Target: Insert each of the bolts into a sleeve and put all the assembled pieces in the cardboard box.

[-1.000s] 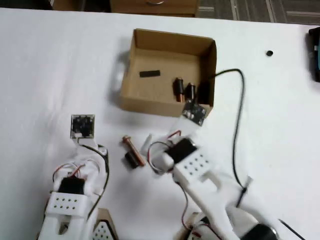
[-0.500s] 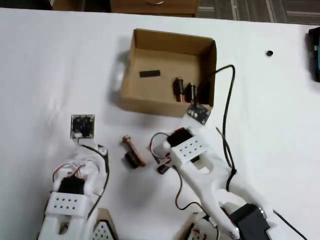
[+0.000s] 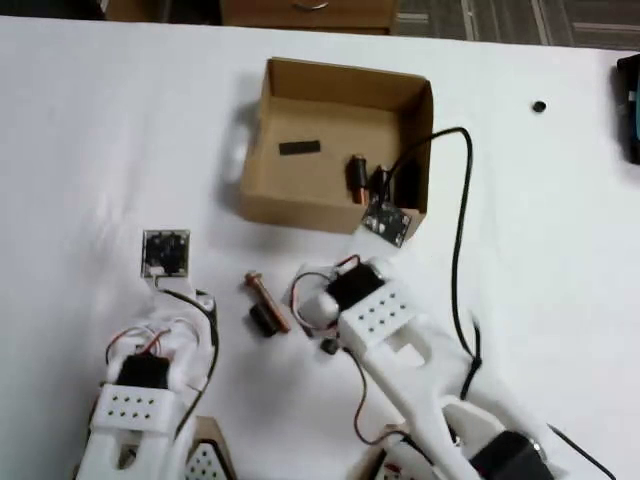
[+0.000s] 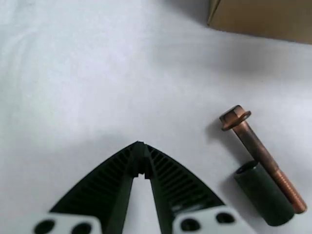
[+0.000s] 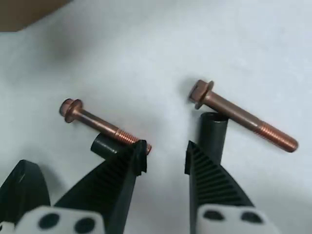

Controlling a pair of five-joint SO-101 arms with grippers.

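Note:
A copper bolt (image 3: 266,301) lies on the white table beside a black sleeve (image 3: 264,320), in front of the cardboard box (image 3: 300,212). The left wrist view has the same bolt (image 4: 261,156) and sleeve (image 4: 258,195) off to one side of my left gripper (image 4: 140,163), which is shut and empty. My right gripper (image 5: 165,153) hangs open just above the table. One bolt (image 5: 97,124) and sleeve (image 5: 105,145) lie by one finger, and a second bolt (image 5: 243,117) and sleeve (image 5: 212,131) lie by the other. Two assembled pieces (image 3: 367,180) lie inside the box.
A flat black piece (image 3: 300,148) also lies in the box. The right arm's black cable (image 3: 460,230) loops over the table to the right of the box. A small dark bit (image 3: 540,105) and a dark object (image 3: 630,100) sit at the far right.
The right arm swung slightly right, then back left and nearer, its cable shifting with it. A small black piece now shows by its wrist. The left arm has stayed still.

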